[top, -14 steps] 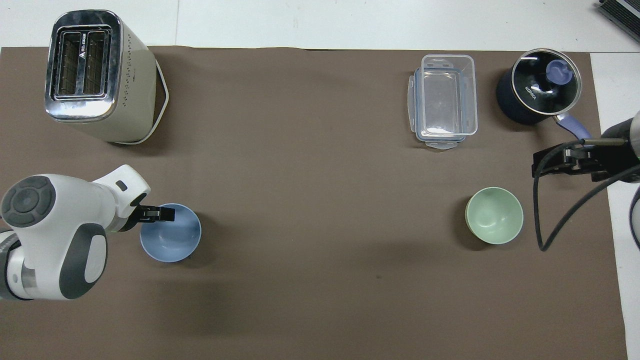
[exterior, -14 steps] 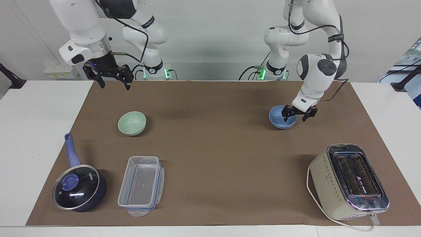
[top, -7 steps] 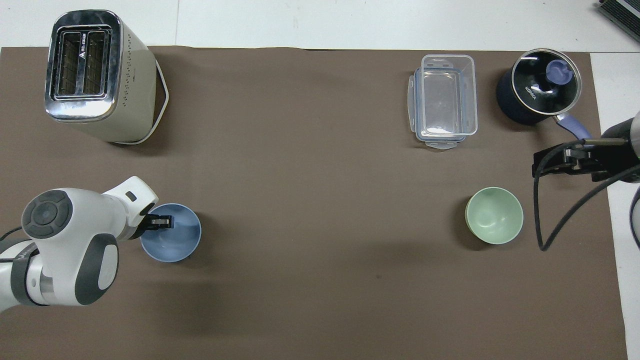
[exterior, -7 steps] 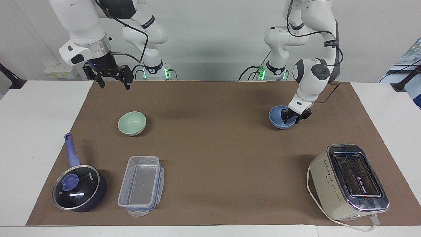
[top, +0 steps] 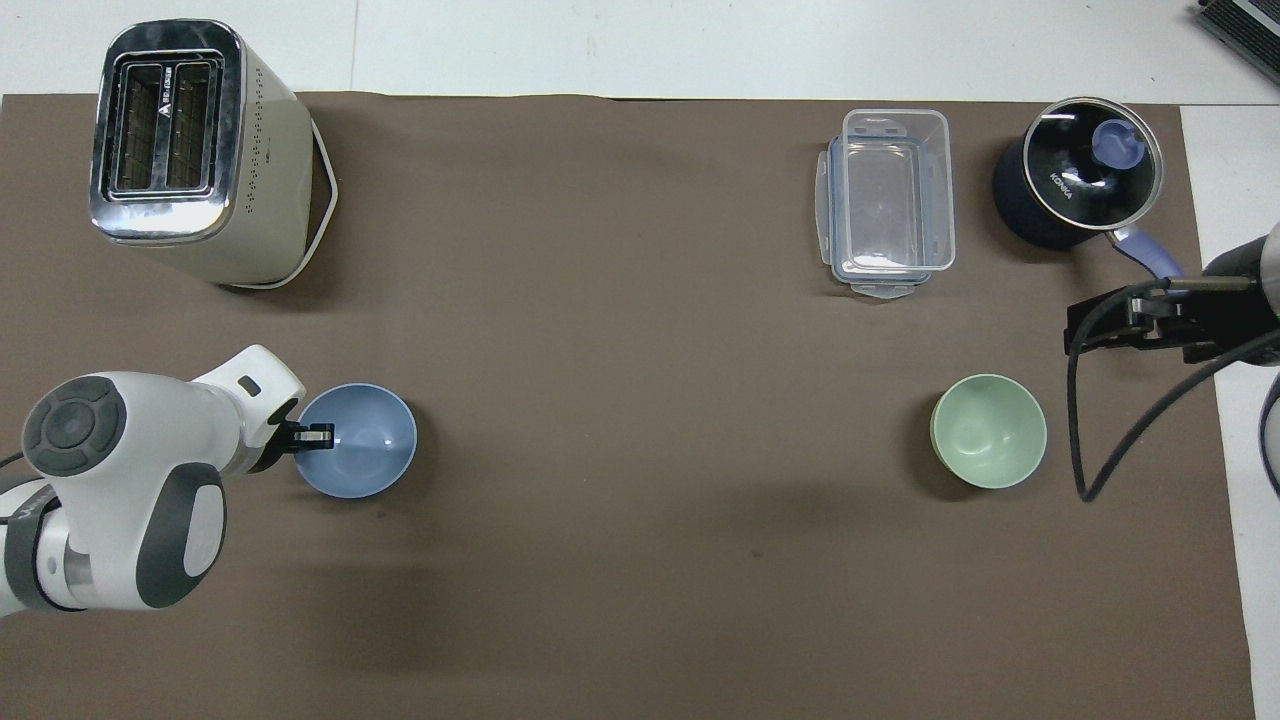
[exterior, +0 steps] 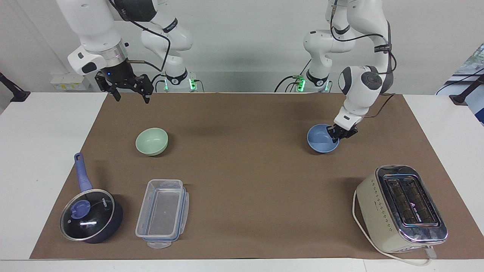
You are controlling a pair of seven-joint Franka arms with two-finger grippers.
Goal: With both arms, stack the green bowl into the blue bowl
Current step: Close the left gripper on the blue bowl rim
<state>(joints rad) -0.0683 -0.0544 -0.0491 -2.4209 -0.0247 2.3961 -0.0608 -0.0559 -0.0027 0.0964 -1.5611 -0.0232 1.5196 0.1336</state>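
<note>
The periwinkle blue bowl (exterior: 322,139) (top: 357,441) is at the left arm's end of the brown mat, tipped a little. My left gripper (exterior: 337,134) (top: 318,435) is shut on the rim of the blue bowl, at the side nearest that arm's end. The pale green bowl (exterior: 151,141) (top: 989,431) rests upright on the mat toward the right arm's end, with nothing touching it. My right gripper (exterior: 129,90) (top: 1125,318) hangs open in the air over the mat's edge by its own base, and that arm waits.
A cream toaster (exterior: 401,208) (top: 195,150) stands far from the robots at the left arm's end. A clear plastic container (exterior: 163,212) (top: 888,202) and a dark blue lidded saucepan (exterior: 90,214) (top: 1080,185) lie farther out than the green bowl.
My left gripper has shut on the blue bowl's rim. The bowl has shifted a little toward the table's middle and tipped. The right arm has not moved.
</note>
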